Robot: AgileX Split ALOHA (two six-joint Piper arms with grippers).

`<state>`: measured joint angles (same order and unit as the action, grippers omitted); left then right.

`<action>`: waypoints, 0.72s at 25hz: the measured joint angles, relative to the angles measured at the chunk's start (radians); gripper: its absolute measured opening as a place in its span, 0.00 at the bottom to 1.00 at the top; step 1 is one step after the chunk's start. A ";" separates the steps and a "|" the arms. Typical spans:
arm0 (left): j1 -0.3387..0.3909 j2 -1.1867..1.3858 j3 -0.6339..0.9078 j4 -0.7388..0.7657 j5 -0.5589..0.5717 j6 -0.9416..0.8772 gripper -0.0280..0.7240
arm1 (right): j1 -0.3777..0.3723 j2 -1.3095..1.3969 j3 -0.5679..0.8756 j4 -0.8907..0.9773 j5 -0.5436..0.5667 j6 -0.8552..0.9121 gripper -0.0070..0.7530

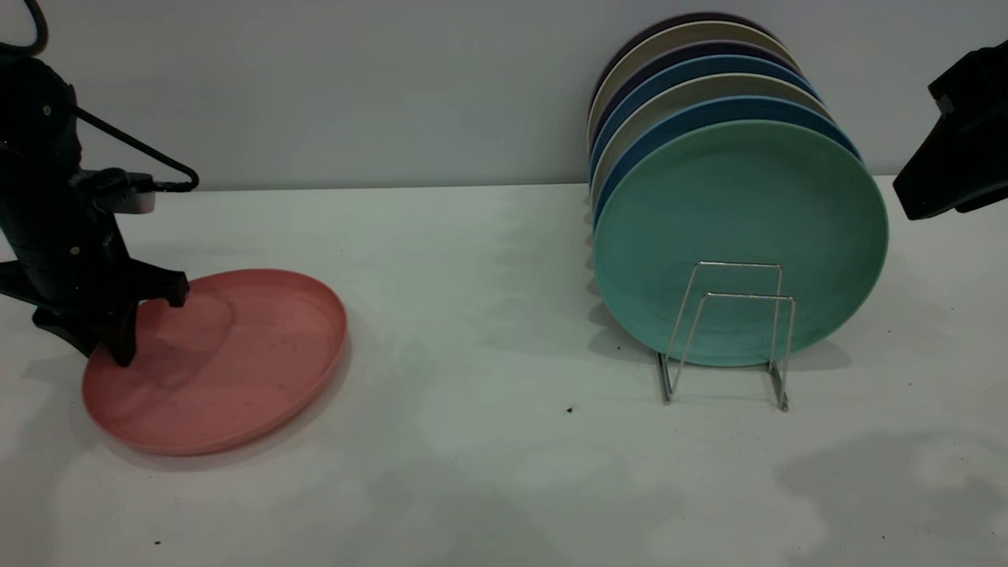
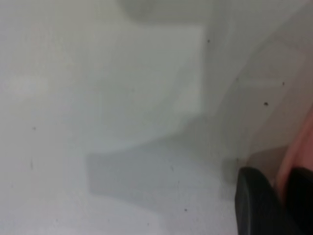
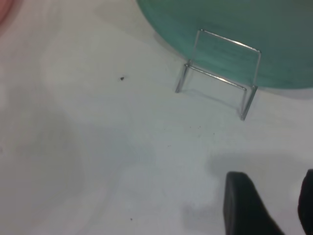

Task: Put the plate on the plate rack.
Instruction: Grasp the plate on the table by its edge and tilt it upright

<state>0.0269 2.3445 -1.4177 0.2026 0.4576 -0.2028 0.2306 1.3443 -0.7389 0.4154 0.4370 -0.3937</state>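
The salmon-pink plate lies at the table's near left, and a sliver of its edge shows in the right wrist view. My left gripper stands over its left rim, one finger inside the plate and one outside. In the left wrist view the pink rim fills the narrow gap between the two black fingers, and the gripper is closing on it. The silver wire plate rack stands at the right, with its front loops free. My right gripper hangs open above the table near the rack.
A teal-green plate stands upright in the rack, with several blue, cream and dark plates stacked behind it against the wall. The right arm hovers at the far right. White table lies between the plate and the rack.
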 joint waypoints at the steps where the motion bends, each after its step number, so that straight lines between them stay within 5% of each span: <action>1: 0.000 0.002 -0.002 0.001 0.000 0.001 0.23 | 0.000 0.000 0.000 0.000 0.000 0.000 0.39; 12: -0.004 -0.041 -0.005 -0.013 -0.013 0.165 0.14 | 0.000 0.001 0.000 0.000 0.024 -0.002 0.39; 18: -0.067 -0.146 -0.005 -0.039 -0.012 0.371 0.09 | 0.000 0.004 -0.031 0.048 0.108 -0.090 0.39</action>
<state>-0.0402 2.1988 -1.4223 0.1632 0.4455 0.1682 0.2306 1.3484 -0.7699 0.4638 0.5452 -0.4837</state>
